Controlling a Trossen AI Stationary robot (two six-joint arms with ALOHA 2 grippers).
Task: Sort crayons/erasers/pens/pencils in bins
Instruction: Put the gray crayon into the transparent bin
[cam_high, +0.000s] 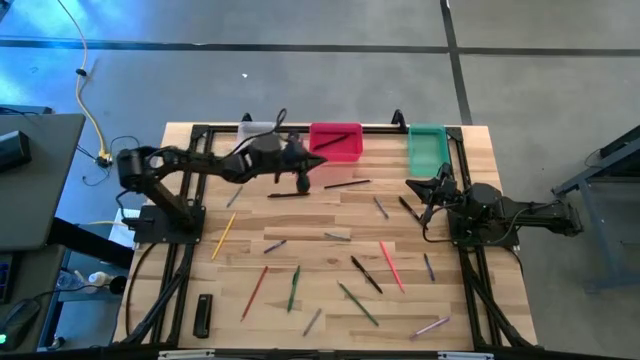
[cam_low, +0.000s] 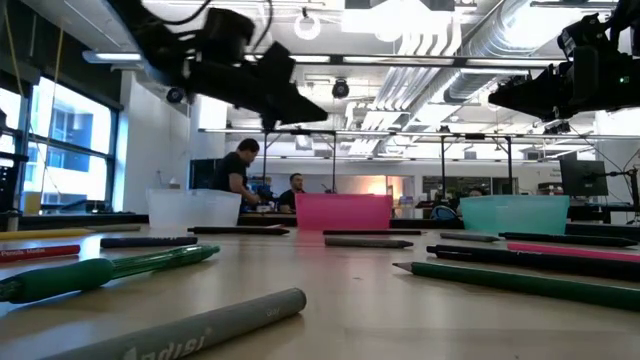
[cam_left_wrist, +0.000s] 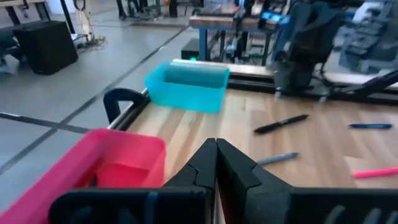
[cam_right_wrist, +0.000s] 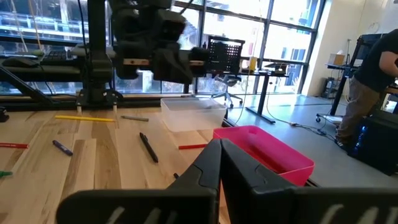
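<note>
Crayons, pens and pencils lie scattered over the wooden table (cam_high: 330, 215), with a dark pen in the pink bin. Three bins sit in a row along the table's top edge in the high view: clear bin (cam_high: 258, 131) at left, pink bin (cam_high: 335, 141) in the middle, green bin (cam_high: 428, 147) at right. Left gripper (cam_high: 303, 183) reaches from the left side of the frame to a spot just below the pink bin, fingers clenched together, nothing between them; its wrist view shows the closed tips over the table, right of the pink bin. Right gripper (cam_high: 417, 187) sits at right centre, just below the green bin, also clenched and empty. Black pen (cam_high: 346, 185) lies below the pink bin, near the left gripper. Yellow pencil (cam_high: 222, 236) lies at centre left; red pencil (cam_high: 254, 292) at lower left, green pen (cam_high: 294, 287) just right of it. Pink stick (cam_high: 391, 265) and another black pen (cam_high: 365, 274) lie at lower centre right, a second green stick (cam_high: 357, 303) below them. Flat black bar (cam_high: 203, 314) lies at lower left, apart from the sticks. Low view: grey crayon (cam_low: 190, 331) closest at bottom, green pen left. Two people stand in the room far behind the clear bin.
</note>
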